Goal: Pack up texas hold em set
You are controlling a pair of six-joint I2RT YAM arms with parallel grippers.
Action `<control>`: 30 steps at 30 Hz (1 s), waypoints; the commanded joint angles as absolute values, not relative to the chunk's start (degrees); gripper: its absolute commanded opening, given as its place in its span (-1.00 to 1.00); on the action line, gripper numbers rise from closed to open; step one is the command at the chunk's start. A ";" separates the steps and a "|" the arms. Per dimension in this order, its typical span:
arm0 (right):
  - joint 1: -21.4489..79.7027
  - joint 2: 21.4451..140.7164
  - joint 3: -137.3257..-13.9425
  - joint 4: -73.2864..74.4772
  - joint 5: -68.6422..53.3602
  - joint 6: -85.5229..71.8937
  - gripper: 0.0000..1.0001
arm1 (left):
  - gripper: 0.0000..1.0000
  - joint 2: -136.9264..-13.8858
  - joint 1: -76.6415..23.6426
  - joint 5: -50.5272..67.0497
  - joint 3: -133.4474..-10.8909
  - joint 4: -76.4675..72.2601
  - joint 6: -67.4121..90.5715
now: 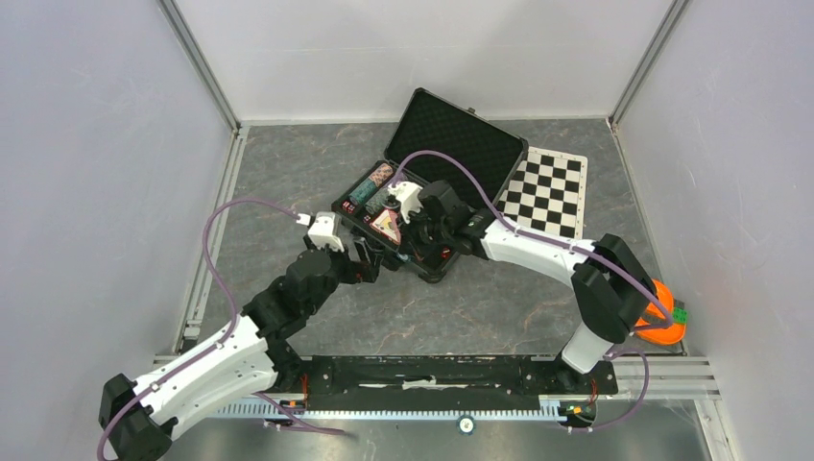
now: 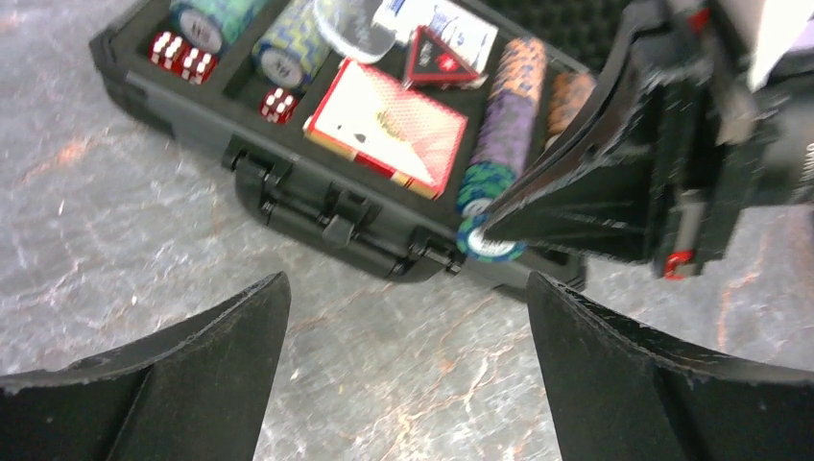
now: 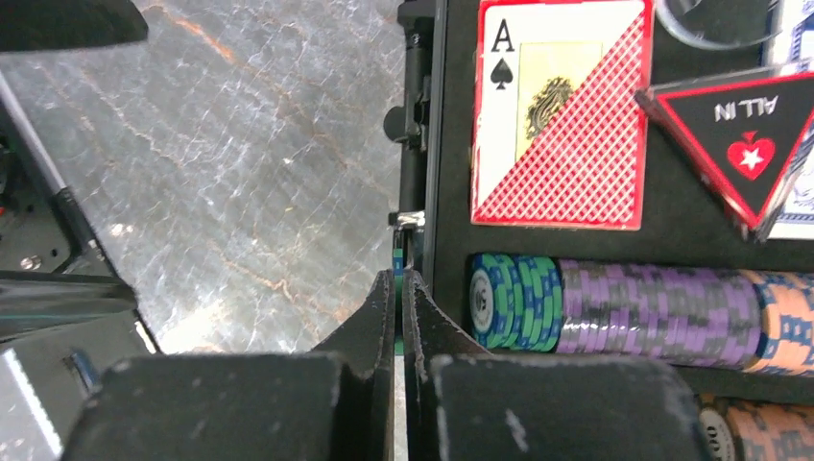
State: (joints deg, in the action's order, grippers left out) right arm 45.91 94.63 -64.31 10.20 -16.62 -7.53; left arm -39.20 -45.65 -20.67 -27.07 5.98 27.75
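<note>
The black case (image 1: pixel 451 134) lies open mid-table, lid raised. Its foam tray holds the row of teal and purple chips (image 3: pixel 653 307), the red card deck (image 3: pixel 562 115), a blue deck (image 2: pixel 451 24) and red dice (image 2: pixel 182 53). My right gripper (image 3: pixel 399 279) is shut on a single teal chip (image 3: pixel 398 259), held edge-on just outside the case's front wall (image 3: pixel 442 144). The left wrist view shows that chip (image 2: pixel 491 245) at the case's front rim. My left gripper (image 2: pixel 405 283) is open and empty over bare table in front of the case latches (image 2: pixel 336 226).
A black-and-white chequered mat (image 1: pixel 547 192) lies right of the case. An orange piece (image 1: pixel 662 322) sits at the right wall by the right arm's base. A black triangular "ALL IN" marker (image 3: pixel 744 144) lies in the tray. Enclosure walls stand on three sides.
</note>
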 commanded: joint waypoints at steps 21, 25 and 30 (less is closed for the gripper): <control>49.08 95.49 -67.20 13.31 5.88 2.99 -0.44 | 0.95 -34.70 -44.36 -26.63 -17.67 1.50 26.71; 49.08 93.69 -66.67 13.28 5.89 2.68 -0.38 | 0.95 -34.53 -44.37 -26.28 -17.58 1.33 26.63; 49.24 92.96 -66.69 13.94 4.97 2.51 -0.21 | 0.96 -34.38 -44.37 -26.02 -17.32 1.10 26.61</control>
State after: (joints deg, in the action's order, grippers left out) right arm 49.12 95.70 -66.52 14.37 3.81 1.67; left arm -35.07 -44.69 -25.26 -17.58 4.12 28.23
